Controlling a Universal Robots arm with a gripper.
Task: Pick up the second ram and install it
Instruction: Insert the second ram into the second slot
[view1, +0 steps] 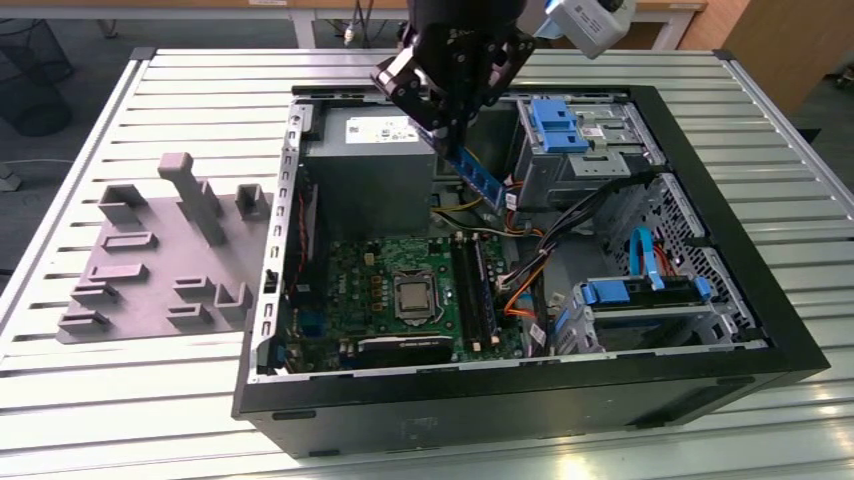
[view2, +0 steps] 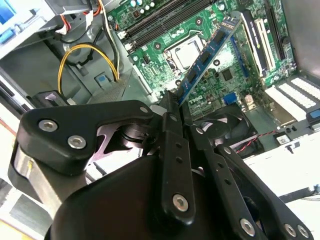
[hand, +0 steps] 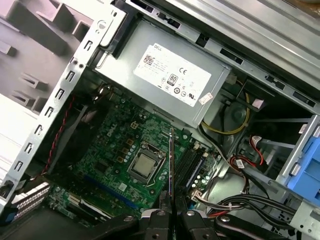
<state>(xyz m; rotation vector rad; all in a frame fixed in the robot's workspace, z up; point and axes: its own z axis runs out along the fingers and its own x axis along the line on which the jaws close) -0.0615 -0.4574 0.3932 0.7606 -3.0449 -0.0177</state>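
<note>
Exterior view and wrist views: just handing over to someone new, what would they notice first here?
First, the gripper hanging over the open computer case, shut on the second ram, which is held tilted above the motherboard. In the second wrist view the stick juts out from between the fingers over the processor socket. On the exterior view's left, grey holder blocks stand on the slatted table.

The exterior view looks down at a slant from beyond one long side of the open computer case (view1: 534, 250), far enough off to take in the whole case, the slatted desk (view1: 200, 100) and the grey holder blocks (view1: 160, 250). Both wrist views ride close above the case, facing down past the gripper's black links — all three views share the green motherboard (view1: 400, 290) (view2: 210, 45) (hand: 135, 150) and its processor socket (view1: 416, 295) (view2: 187, 50) (hand: 145, 166)
</note>
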